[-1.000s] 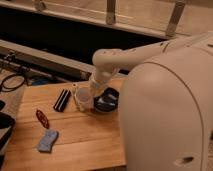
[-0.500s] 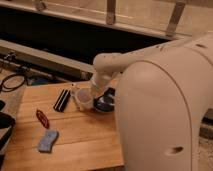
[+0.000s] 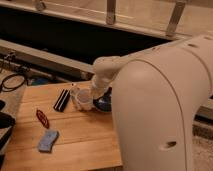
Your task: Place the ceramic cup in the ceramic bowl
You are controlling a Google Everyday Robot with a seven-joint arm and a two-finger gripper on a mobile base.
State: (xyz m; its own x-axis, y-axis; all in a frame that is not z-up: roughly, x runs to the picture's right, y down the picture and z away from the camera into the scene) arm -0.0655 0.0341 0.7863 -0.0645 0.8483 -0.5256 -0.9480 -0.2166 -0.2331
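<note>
The ceramic cup (image 3: pixel 82 100), small and pale, is at the middle of the wooden table (image 3: pixel 85 145), just left of the ceramic bowl (image 3: pixel 103 104). The bowl is dark and glossy, and the arm hides most of it. My gripper (image 3: pixel 89 96) comes down from the white arm (image 3: pixel 107 67) and is right at the cup, over the gap between cup and bowl. I cannot tell whether the cup rests on the table or is held just above it.
A black ribbed block (image 3: pixel 61 100) lies left of the cup. A red item (image 3: pixel 42 118) and a blue sponge (image 3: pixel 48 141) lie nearer the front left. A dark object (image 3: pixel 5 127) and a cable (image 3: pixel 12 82) are at the left edge. The robot's white body (image 3: pixel 165 110) fills the right.
The arm has lowered slightly and the gripper with the cup has shifted a little left. The bowl and other items have not moved.
</note>
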